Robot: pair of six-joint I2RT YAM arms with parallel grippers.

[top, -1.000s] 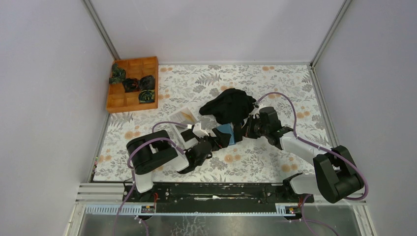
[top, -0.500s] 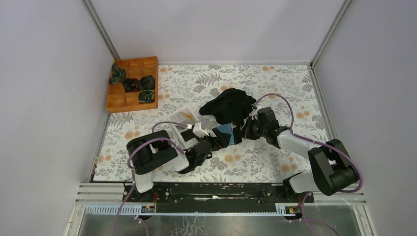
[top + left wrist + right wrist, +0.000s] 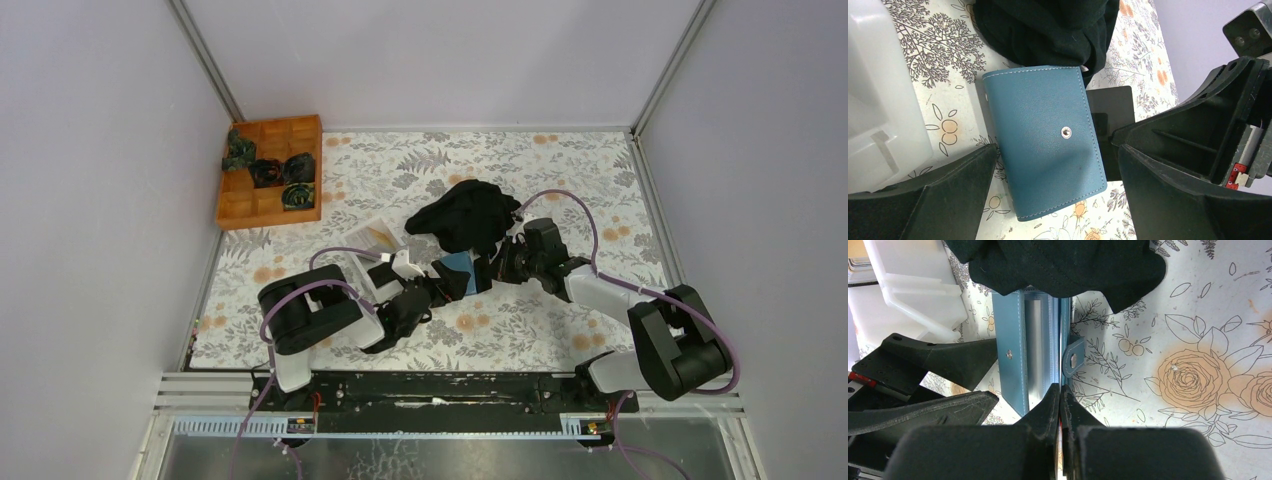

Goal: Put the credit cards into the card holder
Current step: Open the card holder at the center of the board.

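Top external view: I see both arms reaching in from the near edge, the left gripper (image 3: pixel 1055 150) and the right gripper (image 3: pixel 1060 390) meeting nose to nose at the card holder (image 3: pixel 458 275).
Desk (image 3: pixel 560 170): floral cover, carrying everything listed below.
Black cloth (image 3: pixel 465 215): a bunched heap just beyond both grippers. Its edge lies over the end of the card holder farthest from the right gripper.
Wooden tray (image 3: pixel 250 205): well away to the left of the left gripper, in the far corner, with dark green bundles in some compartments.
White tray (image 3: pixel 883 90): just outside the left gripper's left finger, near it but apart from the card holder.
Left gripper state: its fingers are spread wide, one on each side of the card holder, and it has hold of nothing. I cannot tell whether either finger touches the leather.
Right gripper state: its fingers are pressed fully together, with the tips at the holder's near end. I cannot tell whether anything thin is nipped between them.
Card holder position: teal, flat on the desk between the left gripper's fingers, snap stud (image 3: pixel 1065 131) facing up. From the right wrist I see a pale grey face between its teal edges.
Black card (image 3: pixel 1110 112): sticks out from the holder's side, between the holder and the left gripper's right finger.
Snap tab (image 3: pixel 1073 357): a small teal tab on the desk just beside the right gripper's tips.
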